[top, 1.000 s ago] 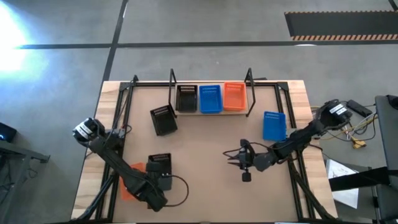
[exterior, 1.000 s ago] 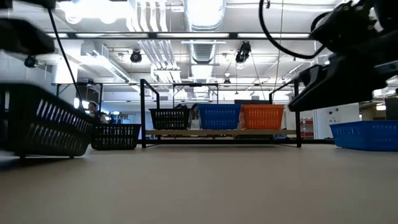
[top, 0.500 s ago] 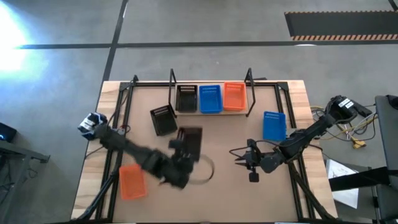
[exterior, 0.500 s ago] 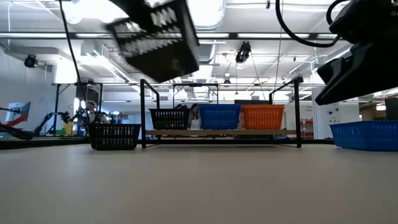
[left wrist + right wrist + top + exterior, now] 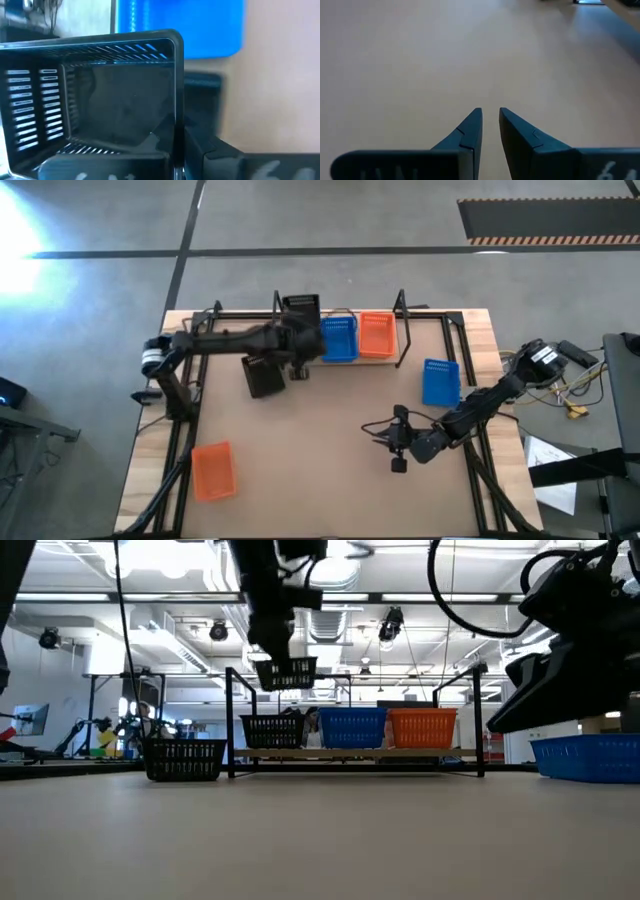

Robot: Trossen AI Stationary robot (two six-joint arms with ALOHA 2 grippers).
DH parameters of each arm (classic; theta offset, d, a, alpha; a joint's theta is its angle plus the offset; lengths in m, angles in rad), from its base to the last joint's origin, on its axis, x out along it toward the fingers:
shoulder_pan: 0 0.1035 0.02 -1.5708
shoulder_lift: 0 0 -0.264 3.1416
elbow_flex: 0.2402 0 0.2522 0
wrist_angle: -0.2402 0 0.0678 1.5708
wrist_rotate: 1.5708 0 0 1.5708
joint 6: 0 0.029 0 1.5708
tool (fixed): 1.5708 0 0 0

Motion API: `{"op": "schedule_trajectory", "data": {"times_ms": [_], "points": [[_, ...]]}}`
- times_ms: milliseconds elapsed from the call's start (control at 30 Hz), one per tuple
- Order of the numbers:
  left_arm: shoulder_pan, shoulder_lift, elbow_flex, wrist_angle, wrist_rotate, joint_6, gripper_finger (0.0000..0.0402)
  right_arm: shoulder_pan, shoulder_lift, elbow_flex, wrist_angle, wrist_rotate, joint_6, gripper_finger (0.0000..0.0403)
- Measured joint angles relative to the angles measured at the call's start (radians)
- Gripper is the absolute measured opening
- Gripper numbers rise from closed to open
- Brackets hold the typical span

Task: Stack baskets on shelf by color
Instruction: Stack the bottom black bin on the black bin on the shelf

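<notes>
black basket (image 5: 286,673) in left gripper (image 5: 297,340), hanging above shelf (image 5: 355,753).

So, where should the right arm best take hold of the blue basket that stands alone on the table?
I would take the blue basket by its short wall nearest the right gripper, from above: it stands upright and open, so one finger goes inside the thin rim, one outside. The left gripper holds a black basket above the shelf.

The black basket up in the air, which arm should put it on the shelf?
The left. Its fingers already hold the black basket right above the black one on the shelf. The right arm's fingers hang empty over bare table, far from it.
</notes>
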Motion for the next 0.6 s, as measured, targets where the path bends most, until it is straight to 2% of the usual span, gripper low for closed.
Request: {"op": "schedule_trajectory", "data": {"times_ms": [100,267,600], "points": [[0.054,0.002,-0.014,-0.009,0.042,0.042,0.0,0.0,0.038,0.0,0.032,0.0,0.0,0.0059],[0.087,0.002,-0.015,-0.004,0.186,0.088,0.0,0.0,0.076,0.002,0.035,-0.001,0.001,0.0059],[0.087,0.002,-0.019,-0.005,0.195,0.102,0.0,0.0,0.06,0.029,0.037,-0.001,-0.036,0.0059]]}}
